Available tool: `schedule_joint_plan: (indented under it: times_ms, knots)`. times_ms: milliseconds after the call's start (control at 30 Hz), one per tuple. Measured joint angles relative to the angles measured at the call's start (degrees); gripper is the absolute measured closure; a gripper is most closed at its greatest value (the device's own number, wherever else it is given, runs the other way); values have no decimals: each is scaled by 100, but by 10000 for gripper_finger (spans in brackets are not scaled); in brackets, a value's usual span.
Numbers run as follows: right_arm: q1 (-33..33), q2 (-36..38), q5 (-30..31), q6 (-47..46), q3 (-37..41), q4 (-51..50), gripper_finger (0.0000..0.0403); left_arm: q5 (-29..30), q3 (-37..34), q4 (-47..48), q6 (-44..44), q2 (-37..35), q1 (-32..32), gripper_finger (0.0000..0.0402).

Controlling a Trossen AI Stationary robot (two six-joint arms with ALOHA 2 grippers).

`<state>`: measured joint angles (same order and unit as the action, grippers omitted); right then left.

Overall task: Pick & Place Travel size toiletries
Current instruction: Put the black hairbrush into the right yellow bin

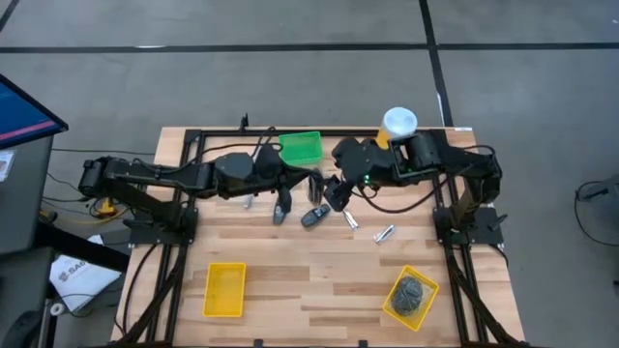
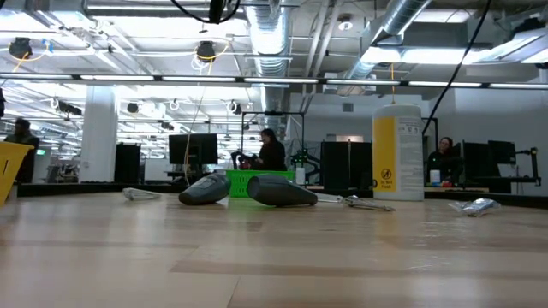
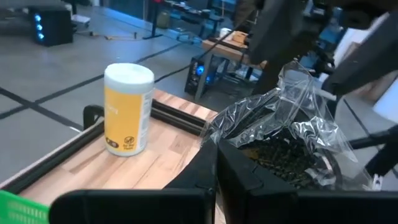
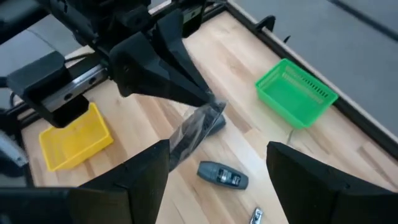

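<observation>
My left claw [image 4: 208, 102] pinches a clear-wrapped black bundle [image 4: 194, 130] above the middle of the tabletop [image 1: 319, 280], near the green tray [image 1: 301, 147]; my right claw [image 4: 217, 171] hangs close by, fingers spread and empty; two dark oval pieces [image 1: 313, 217] lie on the wood below, slim silvery pieces [image 1: 384, 233] scattered beside them; another black bundle [image 1: 413, 293] sits in a yellow tray [image 1: 392, 302] at the near right; the white-and-yellow canister [image 1: 398, 123] stands at the far edge
</observation>
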<state>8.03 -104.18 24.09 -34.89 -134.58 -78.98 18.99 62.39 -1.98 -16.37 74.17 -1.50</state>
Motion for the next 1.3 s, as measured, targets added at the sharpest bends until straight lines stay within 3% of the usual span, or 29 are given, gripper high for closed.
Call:
schedule_joint_plan:
  times_ms: [133,333,600,967,1300]
  knots:
    - [-142,27,-364,73,0,-17,148,256,0,-47,310,0,0,401]
    - [-376,27,-724,241,0,-26,148,510,-2,-294,1586,0,2,401]
    - [-678,27,-2200,444,0,73,148,511,-28,-314,2774,0,1,401]
    - [-1233,27,-2523,356,0,-26,148,351,-28,-376,3158,0,1,401]
    - [-1257,-317,-3006,490,13,95,148,346,-33,-446,3157,56,2,401]
